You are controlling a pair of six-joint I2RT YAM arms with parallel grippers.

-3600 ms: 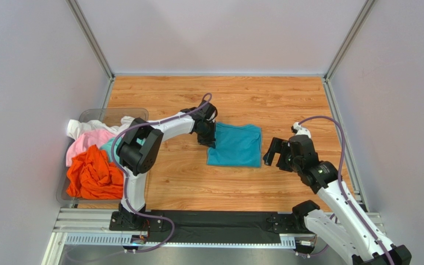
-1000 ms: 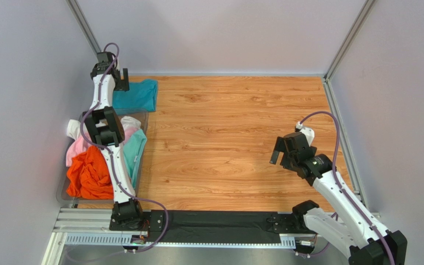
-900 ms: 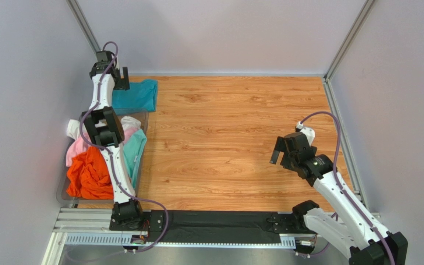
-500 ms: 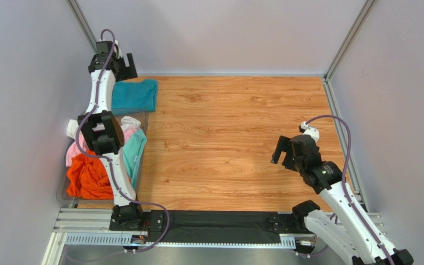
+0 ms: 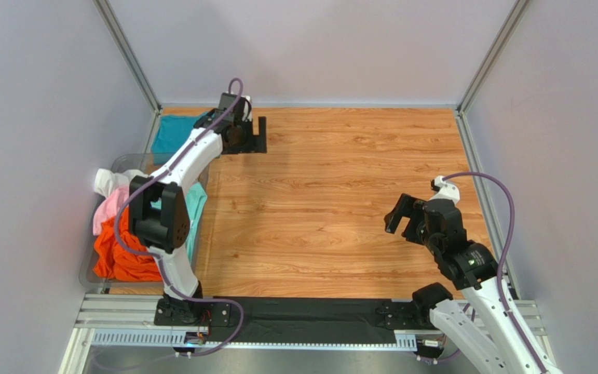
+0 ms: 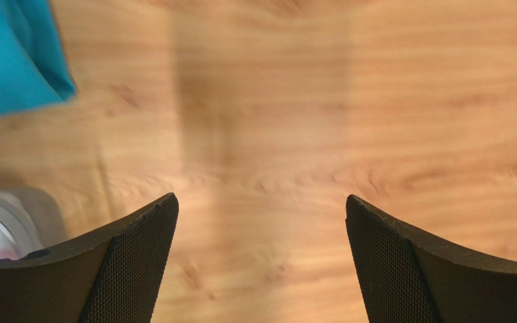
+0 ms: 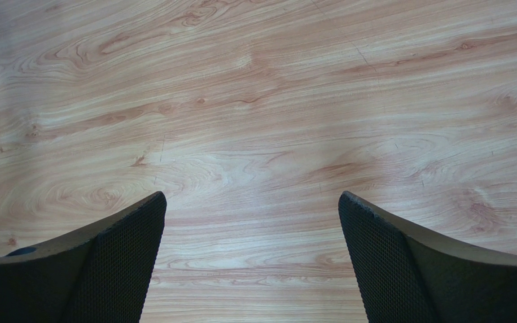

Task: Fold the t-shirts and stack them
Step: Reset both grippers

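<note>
At the far left, a clear bin holds the unfolded heap: the orange shirt nearest the arm bases, the pink shirt and white shirt behind it, and the aqua shirt draped over the bin's right wall. Past the bin, in the far-left corner of the desk, lies the teal shirt, folded into a compact block and partly hidden by the left arm's forearm.

The left tool hovers just right of that block, jaws spread wide and holding nothing; its wrist view shows bare wood between the fingers and only a teal corner at the upper left.

To my eye the next move turns on the bin. The heap lies toward the near-left of the left tool, and the aqua shirt (the closest piece, its long axis running near to far along the wall) looks the easiest to take.

The right tool, also fully open and empty, hangs over the desk's right side, well apart from every shirt, so the left arm is plainly nearer.
</note>
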